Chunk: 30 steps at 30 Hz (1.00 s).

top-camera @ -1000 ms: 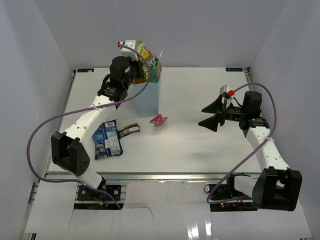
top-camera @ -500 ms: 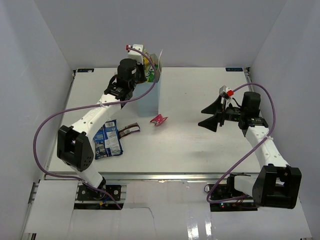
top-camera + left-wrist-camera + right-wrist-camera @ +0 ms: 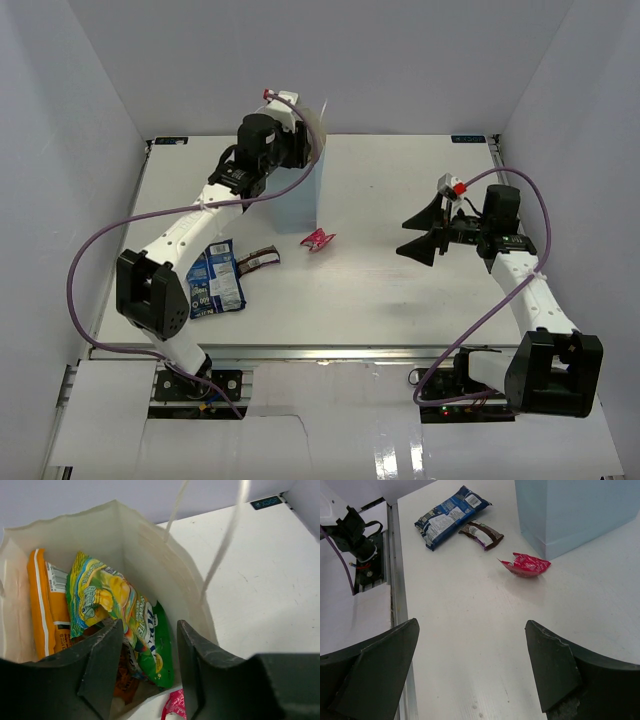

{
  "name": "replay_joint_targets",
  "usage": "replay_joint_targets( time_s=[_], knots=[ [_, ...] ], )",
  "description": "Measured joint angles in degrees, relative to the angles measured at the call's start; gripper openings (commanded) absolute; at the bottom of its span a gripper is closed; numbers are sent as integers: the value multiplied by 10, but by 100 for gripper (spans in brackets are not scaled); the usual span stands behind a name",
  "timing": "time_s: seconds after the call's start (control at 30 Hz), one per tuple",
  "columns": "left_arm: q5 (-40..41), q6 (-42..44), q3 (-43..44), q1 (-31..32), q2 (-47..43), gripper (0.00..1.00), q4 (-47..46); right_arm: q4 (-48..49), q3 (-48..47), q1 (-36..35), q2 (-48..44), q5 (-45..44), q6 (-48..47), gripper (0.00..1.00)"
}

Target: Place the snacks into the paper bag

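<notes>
above the paper bag (image 3: pixel 298 198), at 11 o'clock on the table (image 3: pixel 400 290), we see the left gripper (image 3: pixel 150 625), jaws parted and empty, over the yellow-green pouch (image 3: pixel 107 597) inside. we would lift straight up, clear of the string handles (image 3: pixel 220 550). right gripper (image 3: pixel 471 625) at 3 o'clock: jaws spread, empty.

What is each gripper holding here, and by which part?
Nothing. The left gripper stands open above the paper bag, the yellow-green pouch lying loose inside; the right gripper hangs open and empty over the table.
</notes>
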<state>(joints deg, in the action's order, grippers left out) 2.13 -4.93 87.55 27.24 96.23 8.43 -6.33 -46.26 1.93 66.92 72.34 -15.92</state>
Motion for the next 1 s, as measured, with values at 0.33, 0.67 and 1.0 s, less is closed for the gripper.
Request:
replay_joint_targets(
  time_s=[0.33,0.67,1.0],
  knots=[
    [-75,-20,-60,0,-217,82,25,-258,-100,-235,56,-155,-410,93],
    [0,-94,-385,0,-610,84,83,-196,-161,-448,240,-477,-575,95],
    [63,-136,-484,0,-631,83,163,-129,-281,-474,400,-602,-566,70]
  ],
)
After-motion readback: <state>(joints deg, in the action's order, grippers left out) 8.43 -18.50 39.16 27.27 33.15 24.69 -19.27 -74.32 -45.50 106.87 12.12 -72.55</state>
